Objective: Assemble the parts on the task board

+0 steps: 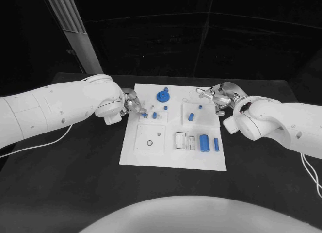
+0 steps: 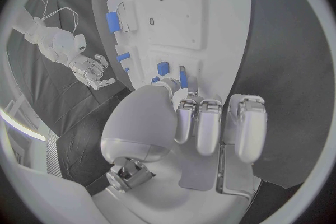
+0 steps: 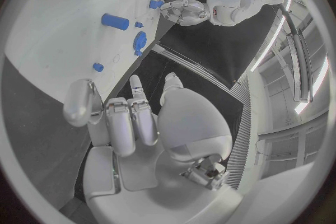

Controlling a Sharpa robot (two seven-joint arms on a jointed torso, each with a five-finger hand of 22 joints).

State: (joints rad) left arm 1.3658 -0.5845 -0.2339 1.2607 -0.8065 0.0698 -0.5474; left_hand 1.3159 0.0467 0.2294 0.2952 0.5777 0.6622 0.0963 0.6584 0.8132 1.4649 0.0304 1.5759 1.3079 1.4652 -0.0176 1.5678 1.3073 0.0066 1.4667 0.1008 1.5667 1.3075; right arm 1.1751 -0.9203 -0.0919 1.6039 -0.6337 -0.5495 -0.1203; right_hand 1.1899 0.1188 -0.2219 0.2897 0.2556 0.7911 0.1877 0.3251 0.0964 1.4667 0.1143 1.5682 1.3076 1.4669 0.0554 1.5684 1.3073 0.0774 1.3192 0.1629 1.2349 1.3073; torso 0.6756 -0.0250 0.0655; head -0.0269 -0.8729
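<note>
No writing can be read on the board (image 1: 171, 155). The left hand (image 1: 133, 107) pinches a small blue part (image 1: 145, 115) at the board's left edge. The right hand (image 1: 217, 97) hovers empty, fingers apart.

left hand (image 1: 130, 106) fingertips blurred (grip unclear), task board (image 3: 42, 39) cut off

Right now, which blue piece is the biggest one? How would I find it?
Find the white task board in the middle of the black table. Go to its corner nearest the robot, on the right hand's side. There two blue pieces lie side by side: the fat blue cylinder is thicker than its thin neighbour.
</note>
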